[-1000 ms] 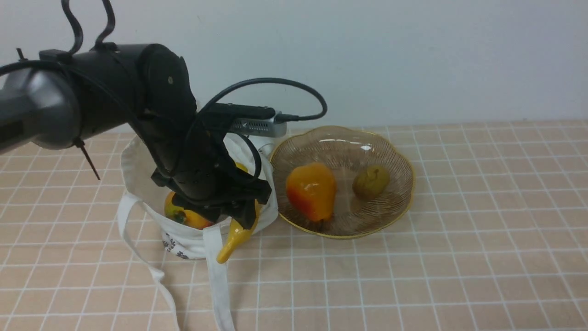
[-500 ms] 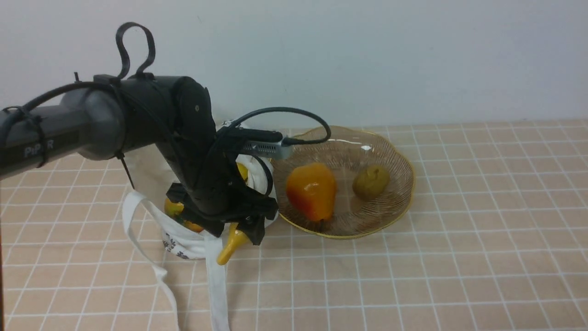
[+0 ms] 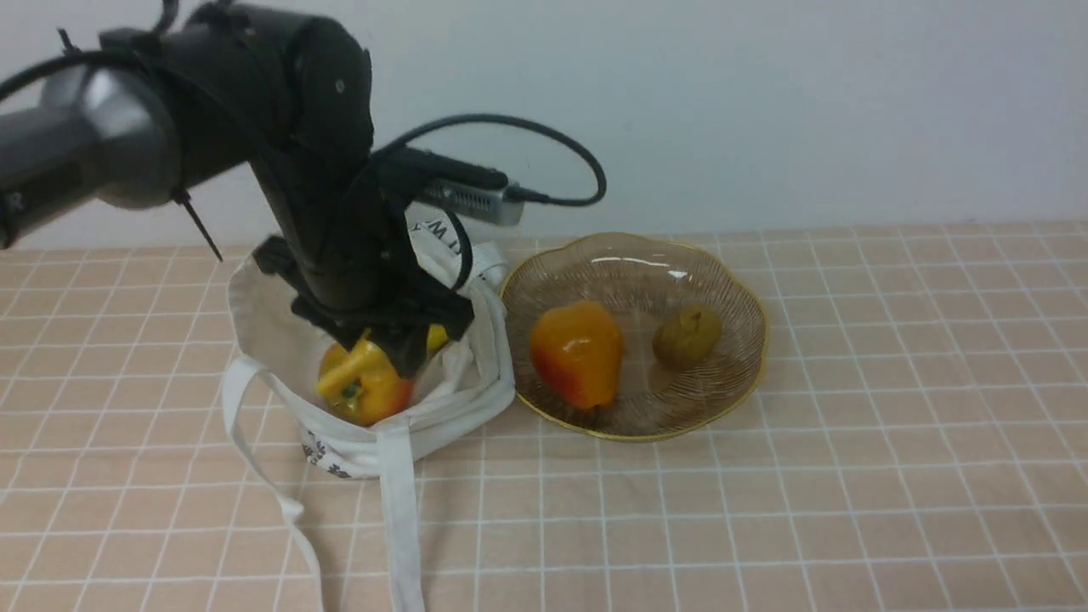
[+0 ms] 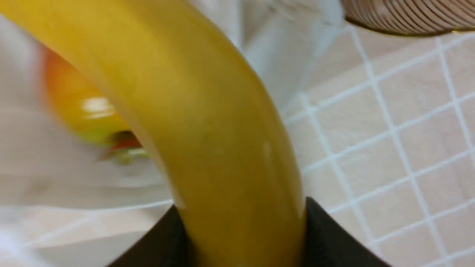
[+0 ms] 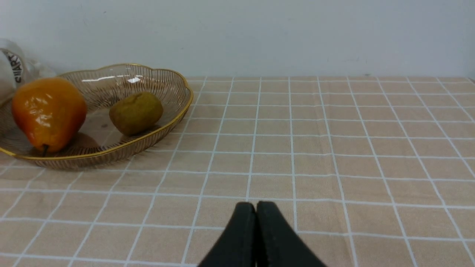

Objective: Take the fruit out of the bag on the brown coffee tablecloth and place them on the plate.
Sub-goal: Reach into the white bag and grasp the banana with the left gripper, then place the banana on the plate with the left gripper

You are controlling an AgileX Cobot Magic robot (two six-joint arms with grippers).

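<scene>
Banana [image 4: 193, 111] is clamped crosswise by the left gripper [image 4: 243, 237] over the bag [image 3: 442, 408], probably for lifting clear toward the plate [image 3: 748, 357] at 3 o'clock. The right gripper [image 5: 256, 211] is pressed together.

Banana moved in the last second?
Yes. The banana no longer hangs over the front rim of the bag; it is up and left, farther from the plate.

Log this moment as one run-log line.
left gripper: shut on banana, at bag mouth | right gripper: shut, over tablecloth | bag: red-orange fruit inside | plate: orange pear, green fruit
</scene>
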